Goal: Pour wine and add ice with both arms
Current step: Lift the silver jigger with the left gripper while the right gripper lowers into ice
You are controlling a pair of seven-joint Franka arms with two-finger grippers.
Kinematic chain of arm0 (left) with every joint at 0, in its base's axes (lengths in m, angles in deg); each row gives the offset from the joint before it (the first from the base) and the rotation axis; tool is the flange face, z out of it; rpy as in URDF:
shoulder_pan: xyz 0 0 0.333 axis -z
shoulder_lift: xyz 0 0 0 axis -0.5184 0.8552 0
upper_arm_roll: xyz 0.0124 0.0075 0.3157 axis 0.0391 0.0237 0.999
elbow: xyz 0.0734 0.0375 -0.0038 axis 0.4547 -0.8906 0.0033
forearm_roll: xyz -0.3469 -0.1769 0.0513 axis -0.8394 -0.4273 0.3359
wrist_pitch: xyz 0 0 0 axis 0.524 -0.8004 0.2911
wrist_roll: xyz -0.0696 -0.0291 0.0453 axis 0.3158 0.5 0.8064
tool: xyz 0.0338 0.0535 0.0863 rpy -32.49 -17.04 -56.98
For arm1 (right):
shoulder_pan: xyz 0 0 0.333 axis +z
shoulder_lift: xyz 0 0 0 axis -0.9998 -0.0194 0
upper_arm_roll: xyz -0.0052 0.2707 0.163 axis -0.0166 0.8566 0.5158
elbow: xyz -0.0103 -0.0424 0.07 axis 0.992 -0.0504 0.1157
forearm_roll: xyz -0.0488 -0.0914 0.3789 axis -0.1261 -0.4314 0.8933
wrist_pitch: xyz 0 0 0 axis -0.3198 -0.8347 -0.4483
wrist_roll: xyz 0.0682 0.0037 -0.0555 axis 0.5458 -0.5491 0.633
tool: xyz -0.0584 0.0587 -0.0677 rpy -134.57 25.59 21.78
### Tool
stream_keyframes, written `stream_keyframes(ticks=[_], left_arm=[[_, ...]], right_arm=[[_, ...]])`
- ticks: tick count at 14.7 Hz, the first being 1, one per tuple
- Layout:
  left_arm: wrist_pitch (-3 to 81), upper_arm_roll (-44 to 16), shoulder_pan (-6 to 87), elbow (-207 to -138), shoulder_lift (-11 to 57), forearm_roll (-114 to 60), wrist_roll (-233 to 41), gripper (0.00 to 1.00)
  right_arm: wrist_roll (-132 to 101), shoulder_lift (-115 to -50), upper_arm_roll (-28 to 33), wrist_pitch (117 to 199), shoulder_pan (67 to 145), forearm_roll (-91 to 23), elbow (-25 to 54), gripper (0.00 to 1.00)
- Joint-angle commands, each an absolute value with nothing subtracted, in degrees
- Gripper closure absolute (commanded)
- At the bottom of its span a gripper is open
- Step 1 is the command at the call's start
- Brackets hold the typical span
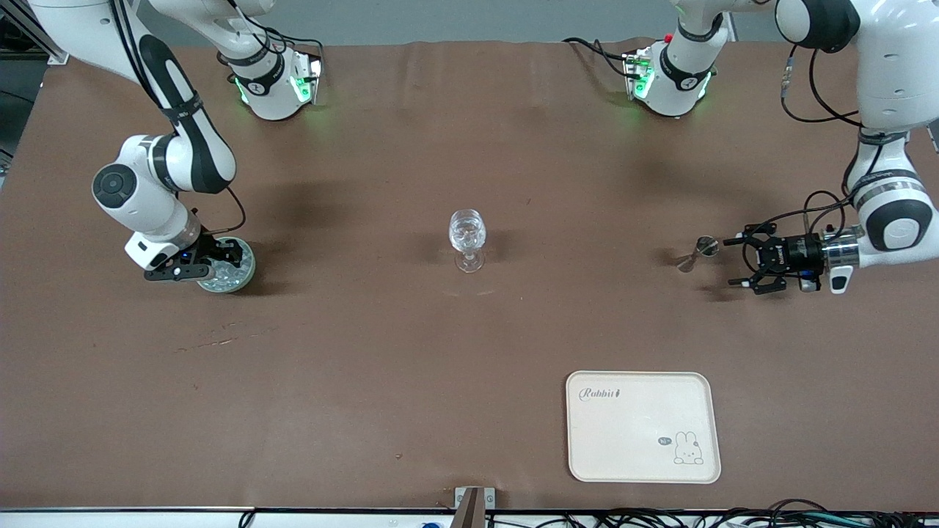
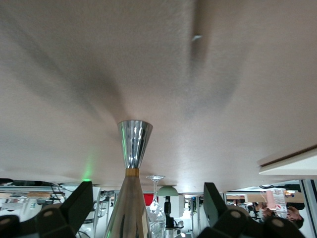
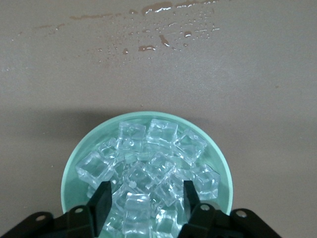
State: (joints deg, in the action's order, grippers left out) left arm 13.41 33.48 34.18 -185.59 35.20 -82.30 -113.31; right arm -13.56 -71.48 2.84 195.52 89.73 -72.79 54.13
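A clear stemmed glass [image 1: 467,233] stands at the table's middle; it also shows in the left wrist view [image 2: 155,198]. A pale green round dish [image 1: 242,277] holding ice [image 1: 224,277] sits toward the right arm's end. My right gripper [image 1: 211,265] is open over the dish [image 3: 69,168], with its fingers lowered either side of the top cubes of ice [image 3: 161,134]; it [image 3: 147,191] grips nothing. My left gripper [image 1: 730,261] is open and held level beside a shiny silver vessel [image 1: 698,254] with a gold band. The vessel [image 2: 133,144] shows between the fingers of the gripper [image 2: 147,193], untouched.
A cream tray [image 1: 642,425] with a rabbit print lies nearer the front camera, toward the left arm's end. Wet streaks and drops [image 3: 158,39] mark the brown table beside the dish; they also show in the front view [image 1: 220,339].
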Motion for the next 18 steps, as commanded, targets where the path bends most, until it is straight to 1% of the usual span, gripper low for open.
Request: stream_keyframes(ticks=[1, 4, 6, 9, 11, 14, 15, 17, 18], left_arm=[[15.68, 33.71, 35.61, -189.96, 32.98, -84.86, -112.02, 0.04], [19.02, 33.27, 37.11, -193.82, 31.31, -86.00, -110.88, 0.04], [19.64, 33.27, 37.02, -195.67, 30.96, -87.05, -108.17, 0.04], [19.90, 33.18, 37.90, -195.94, 30.60, -88.47, -108.41, 0.08], [19.90, 33.10, 37.90, -196.47, 30.51, -88.73, -108.24, 0.11], [19.90, 32.92, 38.08, -197.17, 30.51, -89.70, -107.54, 0.11], [19.90, 32.83, 38.08, -197.43, 30.51, -89.78, -107.54, 0.11], [19.90, 32.83, 37.73, -197.44, 30.51, -89.87, -107.54, 0.12], [19.90, 32.83, 37.90, -197.44, 30.51, -89.96, -107.54, 0.14]], right_arm=[[-13.50, -71.26, 3.19, 196.01, 89.15, -73.11, 54.40, 0.40], [-13.67, -71.60, 3.19, 196.28, 89.06, -73.11, 54.22, 0.41], [-13.76, -71.87, 3.19, 196.36, 89.06, -73.02, 53.96, 0.41], [-13.76, -71.87, 3.28, 196.36, 89.06, -73.02, 53.96, 0.41], [-13.76, -72.22, 3.28, 196.36, 89.15, -73.02, 53.96, 0.46], [-13.76, -72.40, 3.28, 196.37, 89.06, -73.02, 53.96, 0.47], [-13.85, -72.40, 3.28, 196.28, 89.15, -73.02, 53.87, 0.48], [-13.94, -72.40, 3.28, 195.84, 89.15, -73.02, 53.69, 0.56], [-13.94, -72.40, 3.28, 195.84, 89.15, -73.02, 53.69, 0.63]])
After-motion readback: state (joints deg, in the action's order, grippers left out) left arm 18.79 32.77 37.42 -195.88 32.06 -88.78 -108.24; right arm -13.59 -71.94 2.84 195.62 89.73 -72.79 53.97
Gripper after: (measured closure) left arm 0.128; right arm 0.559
